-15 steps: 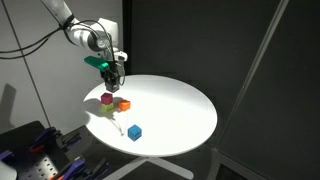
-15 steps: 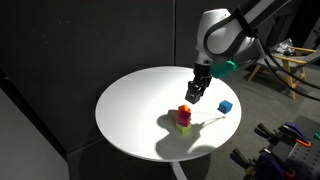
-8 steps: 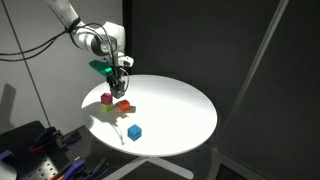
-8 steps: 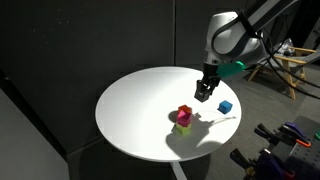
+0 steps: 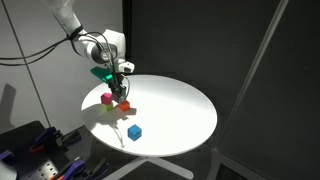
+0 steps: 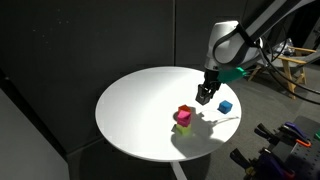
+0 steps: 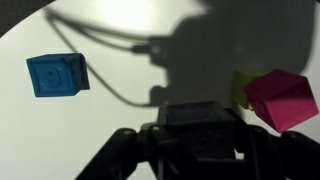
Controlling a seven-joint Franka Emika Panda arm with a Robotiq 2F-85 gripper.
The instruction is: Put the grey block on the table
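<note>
My gripper point(image 5: 122, 90) point(image 6: 205, 96) hangs well above the white round table point(image 5: 180, 112) point(image 6: 135, 105), close beside the stack of cubes. In the wrist view the gripper point(image 7: 196, 150) is shut on the grey block point(image 7: 195, 120), which looks dark in the gripper's shadow. The block is held well above the tabletop point(image 7: 120, 30). The magenta cube point(image 5: 107, 98) point(image 6: 184, 114) point(image 7: 281, 97) sits on a yellow-green cube point(image 6: 183, 127) next to the gripper. The blue cube point(image 5: 134, 131) point(image 6: 226, 105) point(image 7: 57, 75) lies apart on the table.
An orange cube point(image 5: 123, 105) lies by the magenta one. The gripper's cable casts a thin shadow across the table. The table edge is near the blue cube. Dark curtains stand behind, and equipment sits on the floor point(image 5: 35, 150).
The gripper has moved sideways off the stack of cubes with the grey block in it, towards the blue cube's side, and come a little lower. The cubes on the table have not moved.
</note>
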